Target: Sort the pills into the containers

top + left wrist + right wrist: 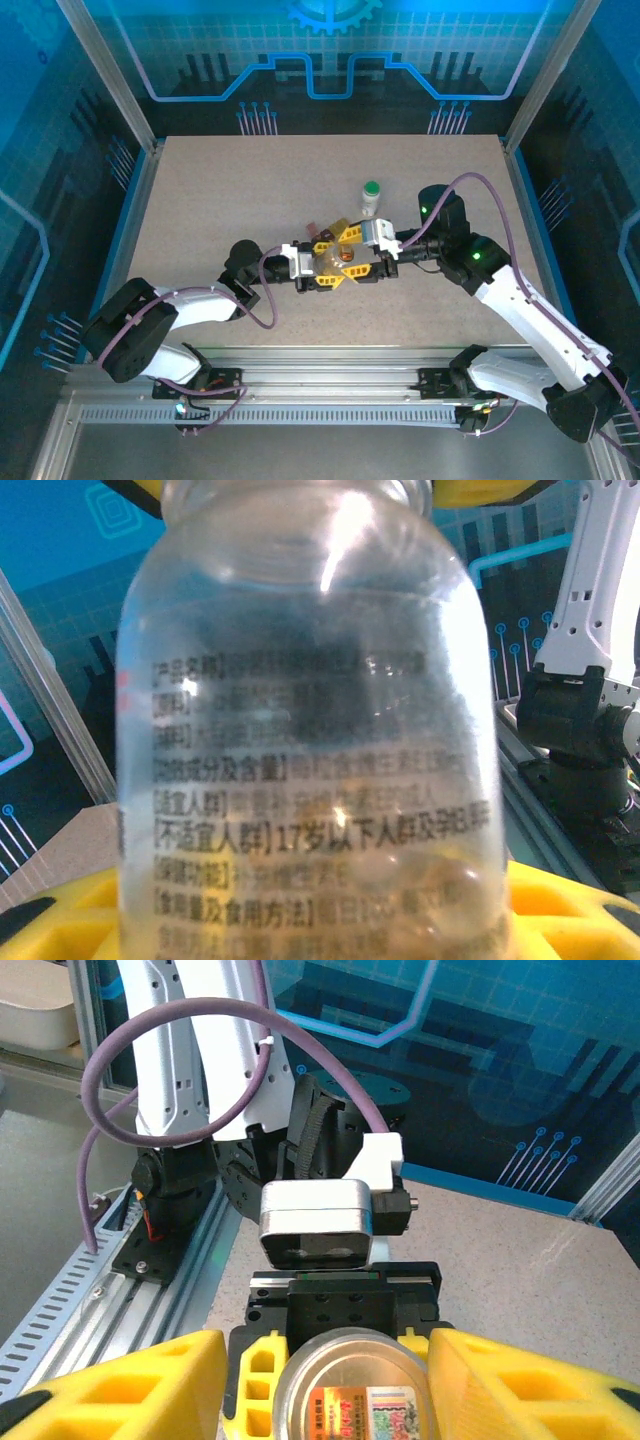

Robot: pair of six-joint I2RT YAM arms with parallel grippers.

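Observation:
A clear bottle with printed black text is held above the table's middle between both grippers. Amber pills lie in its lower end. My left gripper is shut on the bottle's body, with its yellow fingers on either side. My right gripper is open around the bottle's silver cap, which bears a coloured sticker, and its yellow fingers flank it. A tiny dark red-brown container sits on the table just behind the grippers.
A second small bottle with a green cap stands upright behind the right gripper. The grey table has metal frame posts at its corners and a rail along the near edge, where the arm bases sit.

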